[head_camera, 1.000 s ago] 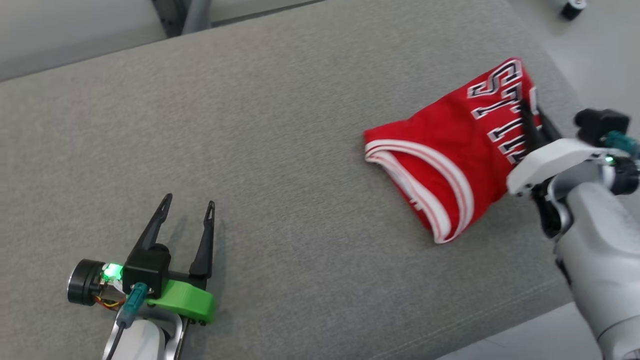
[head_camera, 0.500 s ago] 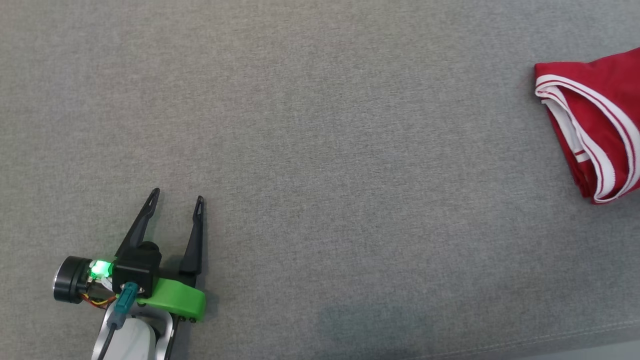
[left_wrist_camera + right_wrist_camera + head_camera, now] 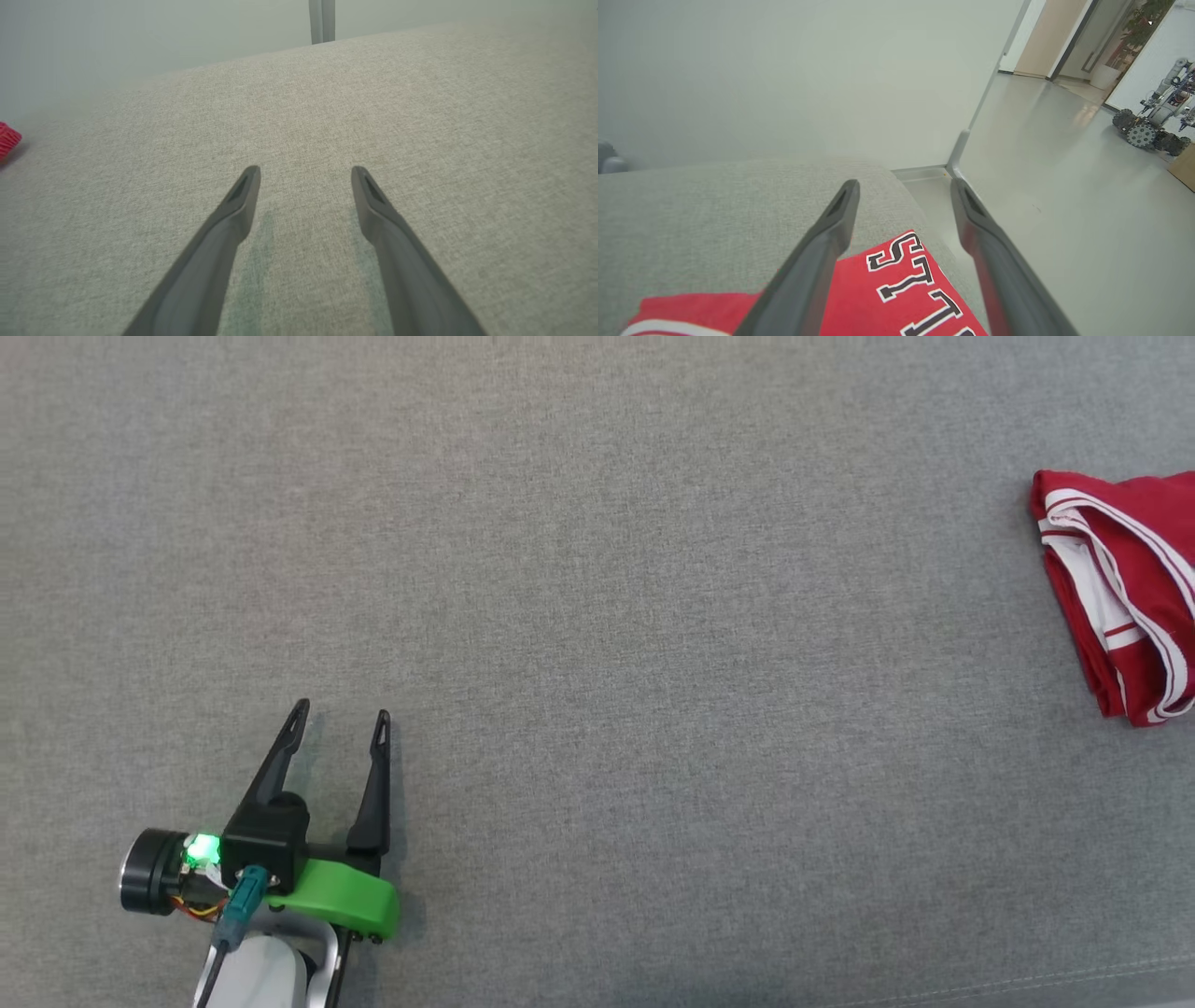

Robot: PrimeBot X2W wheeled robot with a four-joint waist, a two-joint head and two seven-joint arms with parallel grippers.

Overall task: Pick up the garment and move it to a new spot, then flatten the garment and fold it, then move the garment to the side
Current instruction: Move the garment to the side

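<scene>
The soft, light red garment lies folded at the grey cushion's right end under the spread, empty right gripper, the left gripper also spread and well apart from it; pinching all layers at the trimmed fold seems safest.

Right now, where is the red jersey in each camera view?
Head view: red jersey at the far right edge, mid-height.
Left wrist view: red jersey, a sliver at the left edge.
Right wrist view: red jersey at bottom centre, under the open right gripper.
Shared landmark: the grey fabric surface it lies on.
</scene>
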